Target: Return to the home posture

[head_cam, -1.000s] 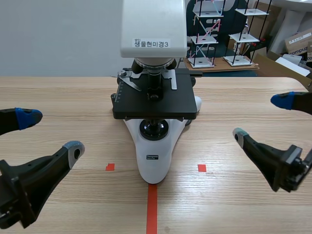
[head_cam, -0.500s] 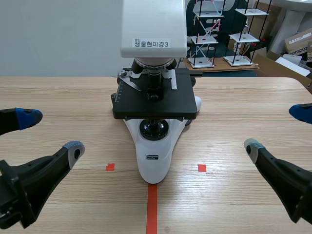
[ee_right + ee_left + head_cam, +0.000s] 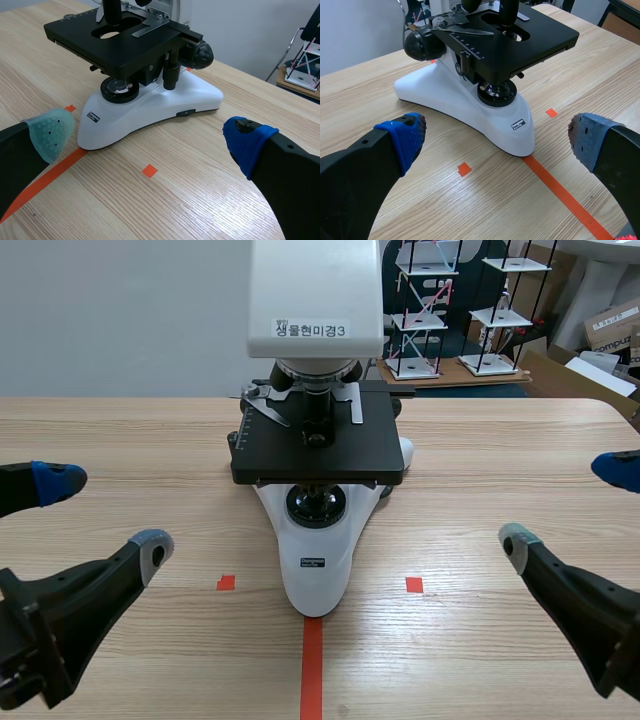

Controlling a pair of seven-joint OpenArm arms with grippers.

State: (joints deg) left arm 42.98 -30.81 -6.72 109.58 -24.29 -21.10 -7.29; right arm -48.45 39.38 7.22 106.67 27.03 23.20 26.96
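Note:
A white and black microscope (image 3: pixel 316 440) stands in the middle of the table, its black stage (image 3: pixel 318 445) bare. My left gripper (image 3: pixel 105 512) hangs open near the table's left front, with nothing between its fingers. My right gripper (image 3: pixel 565 502) hangs open at the right front, also holding nothing. In the left wrist view the microscope (image 3: pixel 485 75) stands ahead of the open left gripper (image 3: pixel 497 137). From the right wrist view, the microscope (image 3: pixel 145 75) is ahead and to the side of the open right gripper (image 3: pixel 150 132).
Both grippers are well apart from the microscope's white base (image 3: pixel 317 565). Behind the table at the far right stand wire shelves (image 3: pixel 430 310) and cardboard boxes (image 3: pixel 610 330).
My right gripper has drawn back toward the right front edge of the table and stopped. The left gripper and the microscope have not moved.

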